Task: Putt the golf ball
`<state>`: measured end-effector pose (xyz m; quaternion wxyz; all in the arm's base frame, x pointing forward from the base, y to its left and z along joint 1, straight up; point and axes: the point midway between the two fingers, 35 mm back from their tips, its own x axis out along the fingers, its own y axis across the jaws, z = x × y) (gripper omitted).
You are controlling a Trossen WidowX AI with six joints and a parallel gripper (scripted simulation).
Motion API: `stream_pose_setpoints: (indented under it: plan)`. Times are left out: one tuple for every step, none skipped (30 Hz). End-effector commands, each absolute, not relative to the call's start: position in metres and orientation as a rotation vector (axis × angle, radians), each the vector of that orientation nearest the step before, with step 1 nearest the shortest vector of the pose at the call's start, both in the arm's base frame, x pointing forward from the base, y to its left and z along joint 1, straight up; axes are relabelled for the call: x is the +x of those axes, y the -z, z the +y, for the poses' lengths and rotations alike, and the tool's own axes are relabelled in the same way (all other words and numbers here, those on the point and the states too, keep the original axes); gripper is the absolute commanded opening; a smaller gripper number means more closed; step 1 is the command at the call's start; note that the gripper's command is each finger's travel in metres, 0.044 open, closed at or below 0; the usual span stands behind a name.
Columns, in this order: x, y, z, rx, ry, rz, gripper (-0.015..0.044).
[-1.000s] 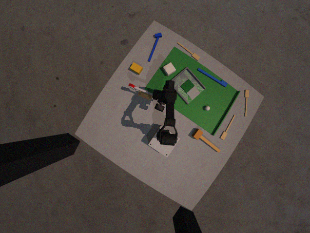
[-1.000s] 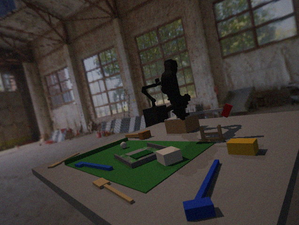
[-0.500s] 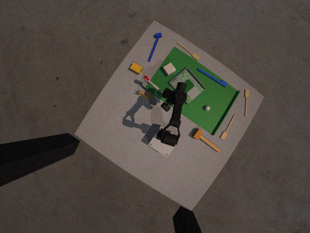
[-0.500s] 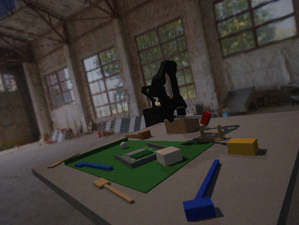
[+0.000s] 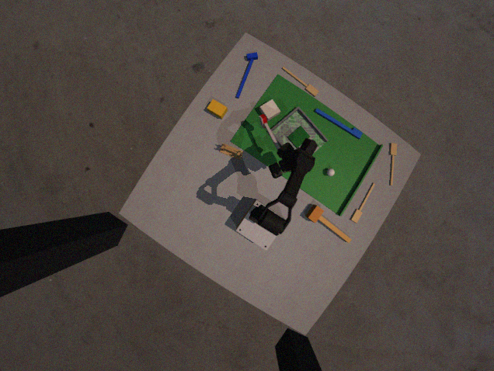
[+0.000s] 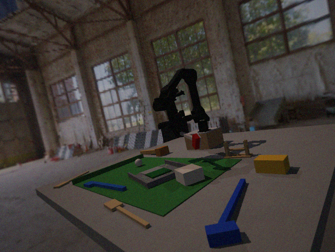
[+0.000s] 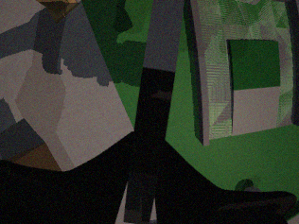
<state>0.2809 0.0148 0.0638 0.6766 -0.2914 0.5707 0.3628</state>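
Observation:
My gripper [image 5: 280, 148] [image 7: 145, 139] is shut on the red putter, holding it by the dark end of its shaft. The putter's red head [image 5: 263, 119] [image 6: 195, 141] is in the air; in the top view it shows beside the white block. Its grey shaft [image 7: 163, 37] runs up from the fingers in the wrist view. The white golf ball [image 5: 330, 172] [image 6: 138, 162] rests on the green mat [image 5: 347, 155] [image 6: 162, 203], apart from the putter. The raised green [image 5: 298, 136] [image 6: 158, 172] [image 7: 255, 65] sits within low grey walls, with a pale surface [image 7: 256, 112] beside it.
A white block [image 5: 269, 109] [image 6: 189, 174] stands beside the walled green. A wooden rack [image 5: 231, 150] [image 6: 238, 155], yellow block [image 5: 217, 108] [image 6: 271, 164], blue hammer [image 5: 244, 78] [image 6: 223, 234] and orange mallet [image 5: 315, 213] [image 6: 162, 150] surround the mat. A blue bar [image 5: 337, 123] [image 6: 105, 185] lies on it.

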Motion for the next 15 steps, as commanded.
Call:
stream_pose_setpoints:
  plan:
    - [0.283,-0.066,-0.005,-0.584,-0.726,1.315,0.0000]
    - [0.283,-0.067,-0.011,-0.567,-0.705,1.323,0.0000]
    - [0.283,-0.067,-0.016,-0.550,-0.683,1.332,0.0000]
    - [0.282,-0.067,-0.021,-0.533,-0.662,1.340,0.0000]
    - [0.282,-0.067,-0.027,-0.516,-0.640,1.349,0.0000]
    - [0.281,-0.068,-0.032,-0.499,-0.618,1.357,0.0000]
    - [0.281,-0.068,-0.037,-0.481,-0.597,1.364,0.0000]
    - [0.280,-0.068,-0.043,-0.464,-0.575,1.372,0.0000]
    - [0.279,-0.068,-0.048,-0.447,-0.553,1.379,0.0000]
    - [0.278,-0.069,-0.052,-0.430,-0.532,1.386,0.0000]
    - [0.278,-0.069,-0.057,-0.414,-0.510,1.392,0.0000]
    - [0.277,-0.070,-0.062,-0.397,-0.488,1.398,0.0000]
    - [0.276,-0.070,-0.067,-0.380,-0.466,1.405,0.0000]
    - [0.274,-0.070,-0.072,-0.363,-0.445,1.411,0.0000]
    - [0.273,-0.071,-0.077,-0.346,-0.423,1.417,0.0000]
